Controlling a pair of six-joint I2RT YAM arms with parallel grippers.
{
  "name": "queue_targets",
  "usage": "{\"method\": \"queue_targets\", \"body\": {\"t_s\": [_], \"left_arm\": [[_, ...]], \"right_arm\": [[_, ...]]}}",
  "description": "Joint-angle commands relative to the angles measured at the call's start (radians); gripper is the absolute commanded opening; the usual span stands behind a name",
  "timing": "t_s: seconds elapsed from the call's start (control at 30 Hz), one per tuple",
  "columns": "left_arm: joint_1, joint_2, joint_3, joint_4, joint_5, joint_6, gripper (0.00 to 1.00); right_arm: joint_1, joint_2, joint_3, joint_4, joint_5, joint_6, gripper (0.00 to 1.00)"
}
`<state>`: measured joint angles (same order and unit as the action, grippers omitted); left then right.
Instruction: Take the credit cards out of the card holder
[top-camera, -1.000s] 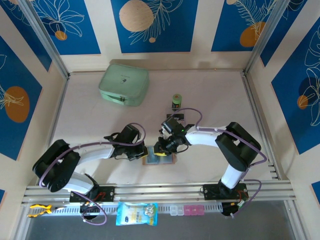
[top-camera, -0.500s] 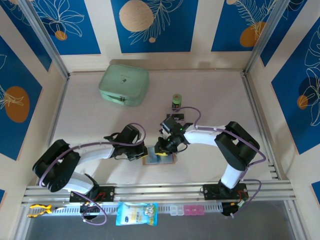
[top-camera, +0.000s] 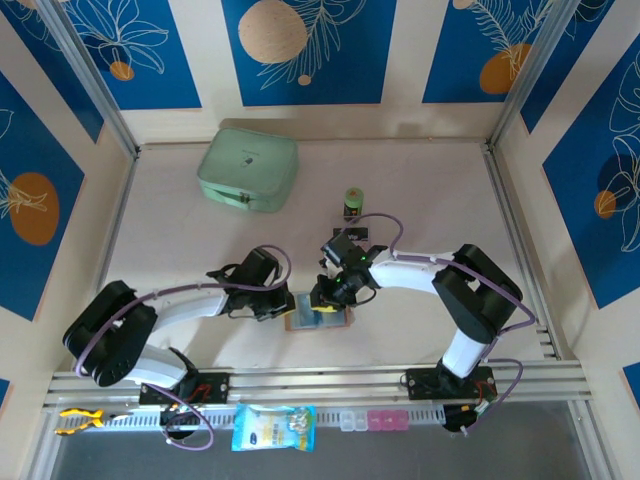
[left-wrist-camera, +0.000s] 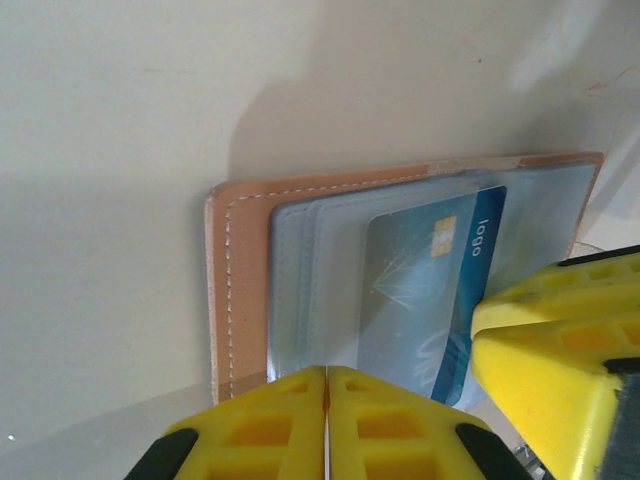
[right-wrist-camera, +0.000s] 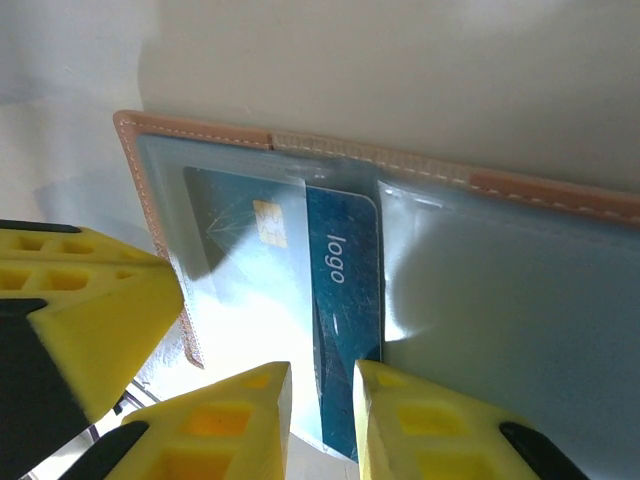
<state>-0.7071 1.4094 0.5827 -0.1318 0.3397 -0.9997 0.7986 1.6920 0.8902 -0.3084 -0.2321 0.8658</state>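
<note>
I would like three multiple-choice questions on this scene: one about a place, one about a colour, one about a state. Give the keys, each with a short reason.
1. In the top view, where on the table does the mint-green case stand?
A. on the far side, left of the middle
B. at the near edge, in the middle
C. in the far right corner

2. What colour is the credit card printed "logo"?
A. red
B. blue
C. white

3. How do the fingers of the left gripper stand?
A. wide apart
B. gripping the mint-green case
C. pressed together

Keys:
1 A: it sits well beyond the card holder, toward the left wall.
2 B: both wrist views show it blue, partly inside a clear pocket.
3 C: the left wrist view shows only a thin seam between them, at the card holder's edge.
</note>
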Motion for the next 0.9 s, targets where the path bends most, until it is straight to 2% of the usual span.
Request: {"method": "queue_targets", "body": {"t_s": [0.0, 0.43, 0.87], "left_arm": [[0.003, -0.024, 0.020, -0.027, 0.006, 0.014, 0.08], [-0.035, 0.021, 0.031, 0.052, 0.041, -0.018, 0.08], [-0.041, 0.055, 0.014, 0.016, 0.001, -0.005, 0.06]], "right_arm": [[0.008, -0.032, -0.003, -0.030, -0.009, 0.005, 0.24], [0.014, -0.034, -0.022, -0.033, -0.015, 0.015, 0.24], [-0.022, -0.118, -0.020, -0.049, -0.001, -0.001, 0.24]]}}
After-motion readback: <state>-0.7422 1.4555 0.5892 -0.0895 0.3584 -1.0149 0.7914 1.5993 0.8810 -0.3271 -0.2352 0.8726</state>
